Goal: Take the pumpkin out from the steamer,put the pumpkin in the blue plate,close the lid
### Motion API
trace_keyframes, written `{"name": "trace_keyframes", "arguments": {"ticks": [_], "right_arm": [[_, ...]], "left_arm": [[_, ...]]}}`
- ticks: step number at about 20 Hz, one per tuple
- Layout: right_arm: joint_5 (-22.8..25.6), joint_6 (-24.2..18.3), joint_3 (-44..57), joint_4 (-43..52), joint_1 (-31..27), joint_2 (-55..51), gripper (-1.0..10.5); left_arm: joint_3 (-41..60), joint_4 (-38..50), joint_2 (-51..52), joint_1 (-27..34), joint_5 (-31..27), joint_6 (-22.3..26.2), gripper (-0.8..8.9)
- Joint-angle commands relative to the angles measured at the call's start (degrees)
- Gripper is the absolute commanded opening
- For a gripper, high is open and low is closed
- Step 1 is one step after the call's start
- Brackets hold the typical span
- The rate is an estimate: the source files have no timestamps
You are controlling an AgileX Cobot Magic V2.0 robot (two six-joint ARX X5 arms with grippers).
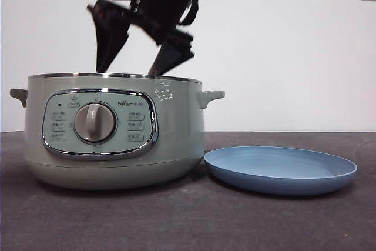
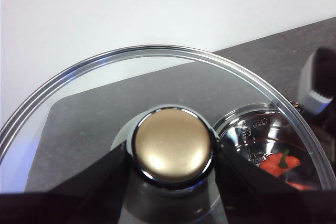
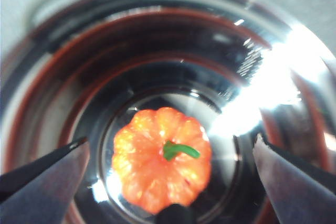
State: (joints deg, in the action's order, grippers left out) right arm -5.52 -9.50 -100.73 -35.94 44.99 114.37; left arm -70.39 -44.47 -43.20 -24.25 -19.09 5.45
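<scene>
The right end effector hangs inside the mouth of the steamer with its two jaws spread wide, one on each side of the pumpkin, neither touching it; in the front view the same end effector dips its dark tips just past the pot's rim. The pumpkin sits upright at the centre of the shiny inner bowl, green stem pointing up. The left end effector is pinching the knob of the lid, holding the glass lid raised and off to one side of the open pot. The blue plate lies bare on the tabletop, just beside the steamer's base. The chief risk, as I judge it, is a poor grip: the pumpkin is small, rounded and ribbed, and if the jaws close off-centre or too high it could squirt sideways and roll around the slick bowl. A second risk is a jaw catching the steel rim on the way out, since the walls rise close around the jaws. Room is tight inside the pot but open above it, and the path across to the plate looks clear, provided the held lid keeps out of the way.
</scene>
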Motion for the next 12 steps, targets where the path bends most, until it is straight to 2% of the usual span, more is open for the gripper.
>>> {"name": "trace_keyframes", "arguments": {"ticks": [1, 7, 8, 10, 12], "right_arm": [[-0.17, -0.92, -0.13, 0.37, 0.26, 3.08, 5.4], [-0.28, -0.79, -0.11, 0.31, 0.96, 6.10, 5.2], [-0.31, -0.46, -0.11, 0.24, 0.98, 6.10, 3.9], [-0.31, -0.55, -0.11, 0.35, 1.03, 6.10, 0.2], [-0.07, -0.63, -0.22, 0.00, 1.07, 5.33, -0.1]], "left_arm": [[-0.20, 2.80, 0.63, -0.07, -0.31, 0.66, -0.09], [-0.20, 2.58, 0.59, -0.07, -0.31, 0.66, -0.09], [-0.20, 2.51, 0.59, -0.07, -0.31, 0.66, -0.09], [-0.20, 2.34, 0.59, -0.07, -0.31, 0.66, -0.09], [-0.20, 2.36, 0.59, -0.07, -0.31, 0.66, -0.09]]}}
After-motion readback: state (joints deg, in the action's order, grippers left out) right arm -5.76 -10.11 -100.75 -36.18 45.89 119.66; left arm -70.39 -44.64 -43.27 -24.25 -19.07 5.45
